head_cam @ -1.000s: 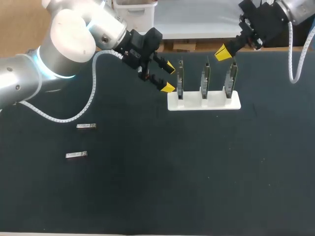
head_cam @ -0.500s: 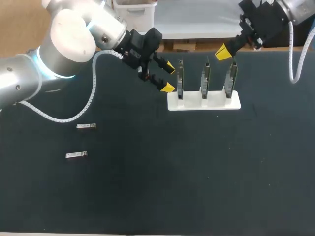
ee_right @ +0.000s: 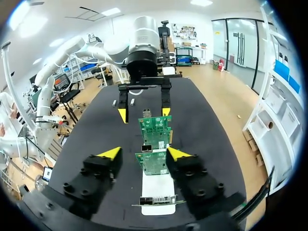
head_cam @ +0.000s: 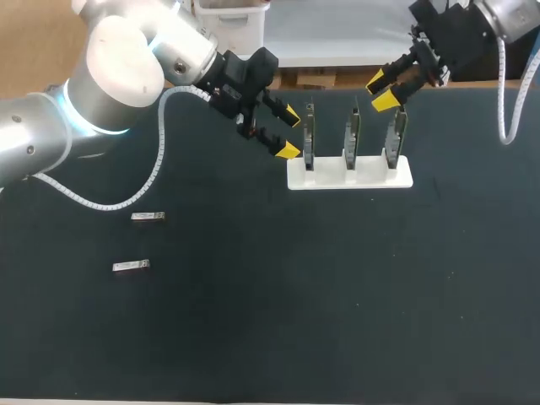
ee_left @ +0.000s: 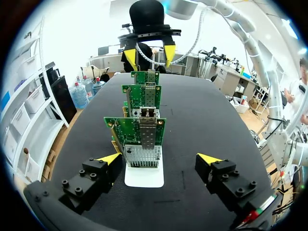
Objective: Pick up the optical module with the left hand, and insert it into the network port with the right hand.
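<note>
L arm (head_cam: pixel 118 76) was glossy white/silver w/ bulbous joints, blue-lit ring; R arm (head_cam: pixel 506 13) silver. L gripper (head_cam: pixel 289 133) & R gripper (head_cam: pixel 381 91): black blocks, socket screws, yellow wedge tips. White ribbed cable (head_cam: pixel 156 160) hung behind each gripper.

The worktop (head_cam: pixel 337 295) is a wide, dark, matte surface with a few small pale specks on it. Toward its far side sits a white stand (head_cam: pixel 349 173), a low, long block lying flat. Three green circuit boards stand upright in it, in one row and apart from each other: the left board (head_cam: pixel 310 135), the middle board (head_cam: pixel 352 135) and the right board (head_cam: pixel 395 135). From above they are seen edge-on. Each board is planted in its own place in the stand.
</note>
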